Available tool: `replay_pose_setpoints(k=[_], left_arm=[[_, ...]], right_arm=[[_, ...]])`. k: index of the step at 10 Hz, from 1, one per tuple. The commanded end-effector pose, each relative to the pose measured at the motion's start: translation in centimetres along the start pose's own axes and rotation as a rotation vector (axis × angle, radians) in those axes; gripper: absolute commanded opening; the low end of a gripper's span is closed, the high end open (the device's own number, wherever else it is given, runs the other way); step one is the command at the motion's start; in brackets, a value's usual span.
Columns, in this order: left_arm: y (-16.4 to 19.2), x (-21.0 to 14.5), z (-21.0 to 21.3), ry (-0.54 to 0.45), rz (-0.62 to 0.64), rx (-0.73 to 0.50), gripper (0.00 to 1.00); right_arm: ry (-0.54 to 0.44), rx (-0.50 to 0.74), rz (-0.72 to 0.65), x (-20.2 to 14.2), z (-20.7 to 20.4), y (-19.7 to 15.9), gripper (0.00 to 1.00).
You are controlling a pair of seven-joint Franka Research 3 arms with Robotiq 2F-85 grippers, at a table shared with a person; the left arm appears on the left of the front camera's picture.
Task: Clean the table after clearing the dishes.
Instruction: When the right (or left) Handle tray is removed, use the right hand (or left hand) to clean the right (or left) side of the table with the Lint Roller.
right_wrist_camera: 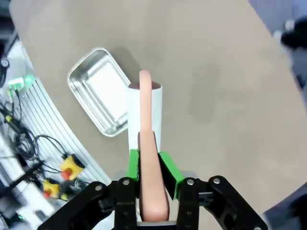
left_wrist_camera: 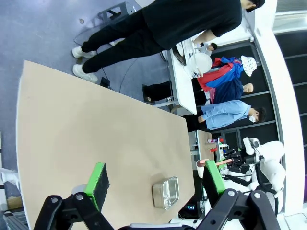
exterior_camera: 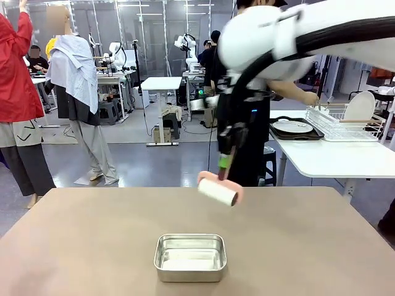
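The large rectangular table point(exterior_camera: 92, 246) with a matte beige-brown top spans the front view from the left to the right picture edge. Its far edge runs straight across the middle of the picture. A small rectangular steel pan point(exterior_camera: 190, 256) sits on the table near the robot's side, about midway between the left and right edges. Bare table surface extends from the pan outward to both side edges and to the far edge. A lint roller point(exterior_camera: 217, 190) with a pink handle and a white roll hangs in the air above the far part of the table, tilted, roll end lowest, clear of the surface. In the right wrist view the roll appears just beside the pan. The right gripper point(right_wrist_camera: 148, 163) is clamped on the pink handle, green pads pressed to both sides. The left gripper point(left_wrist_camera: 154, 177) stands high above the table, jaws spread wide, grasping nothing. Beyond the far right corner, well apart from the large table, one round white plate point(exterior_camera: 293, 126) lies on a dark brown tray point(exterior_camera: 311, 135) on a smaller white side table point(exterior_camera: 333, 157). A second white plate point(exterior_camera: 360, 106) stands upright in a white wire rack point(exterior_camera: 336, 123). A person in black point(left_wrist_camera: 192, 19) stands between the two tables, one hand point(exterior_camera: 308, 98) at the rack.
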State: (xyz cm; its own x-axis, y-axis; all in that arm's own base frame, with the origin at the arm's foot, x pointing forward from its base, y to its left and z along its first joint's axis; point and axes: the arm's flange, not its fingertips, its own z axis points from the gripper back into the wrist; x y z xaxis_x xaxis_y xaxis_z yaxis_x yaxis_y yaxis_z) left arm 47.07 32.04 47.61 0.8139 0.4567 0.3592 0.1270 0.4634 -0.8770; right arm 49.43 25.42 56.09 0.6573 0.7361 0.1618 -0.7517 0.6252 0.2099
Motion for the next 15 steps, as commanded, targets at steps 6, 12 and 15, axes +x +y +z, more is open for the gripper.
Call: replay_pose_setpoints(k=[6, 12, 15], left_arm=[[-0.1, -0.1, 0.2, 0.0, -0.007, 0.006, 1.0], [-0.1, -0.1, 0.2, 0.0, -0.007, 0.006, 1.0], [-0.1, -0.1, 0.2, 0.0, -0.007, 0.006, 1.0]], right_arm=[[-0.263, 0.278, -0.559, -9.6, -8.8, -9.4, 0.0], [-0.305, 0.383, -0.695, -11.2, -12.0, -12.5, 0.23], [-0.357, 0.442, -0.808, -13.0, -15.2, -15.5, 0.23]])
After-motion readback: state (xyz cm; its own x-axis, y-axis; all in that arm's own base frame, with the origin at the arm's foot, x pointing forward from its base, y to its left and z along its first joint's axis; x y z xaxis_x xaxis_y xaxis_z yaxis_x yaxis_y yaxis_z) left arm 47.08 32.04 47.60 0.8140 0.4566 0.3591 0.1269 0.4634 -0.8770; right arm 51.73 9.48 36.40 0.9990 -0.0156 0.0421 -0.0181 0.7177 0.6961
